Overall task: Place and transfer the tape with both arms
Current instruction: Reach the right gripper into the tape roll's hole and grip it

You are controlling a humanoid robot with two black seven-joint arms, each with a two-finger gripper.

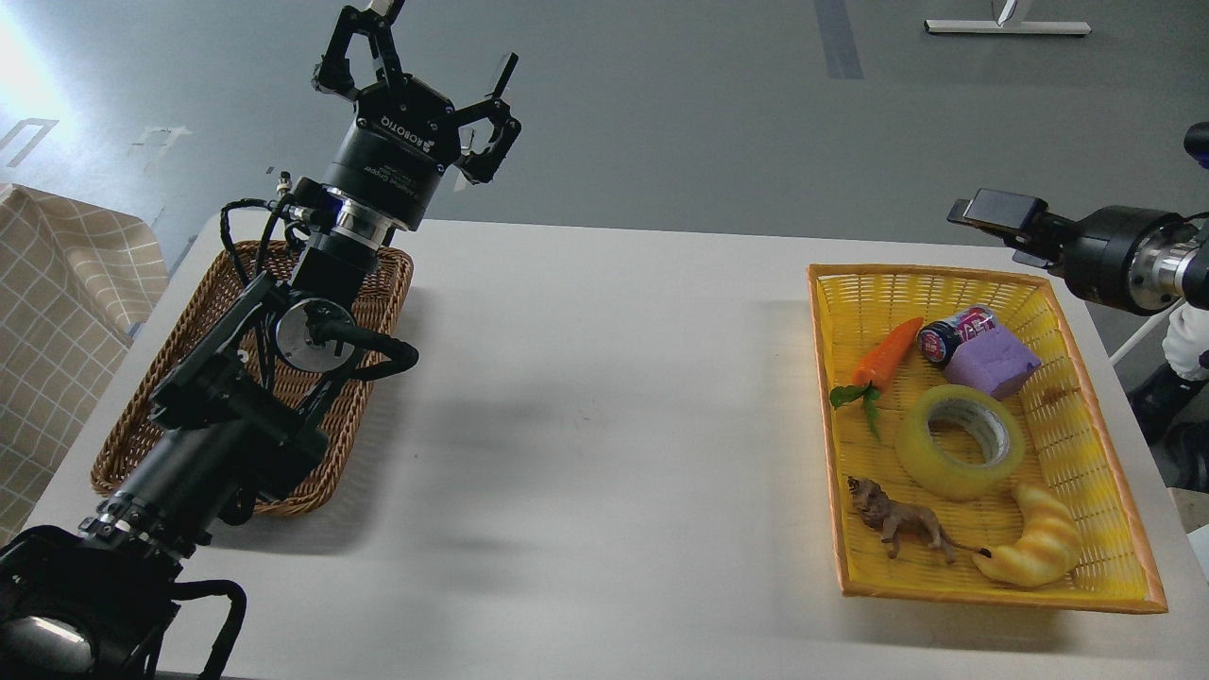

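The wide roll of translucent yellow packing tape (960, 441) lies flat in the middle of the yellow plastic basket (1086, 444) at the right edge of the white table (604, 378), core facing up, untouched. Around it sit an orange toy carrot (888, 354), a purple foam block (992, 364), a small dark can (954, 335), a brown toy lion (897, 524) and a yellow croissant toy (1034, 548).

The right gripper (987, 215) hangs above the basket's far right corner, well apart from the tape; it shows from the side, its fingers spread, holding nothing. The left gripper (430, 71) is raised over the far edge of the brown wicker basket (378, 283) at the left edge, fingers spread wide, holding nothing.

So nothing of the 2-arm job looks begun: this reads as the opening, the pick by the right arm. The next move calls for that gripper to come down over the roll and grip 1 wall of it, clear of the carrot and block.
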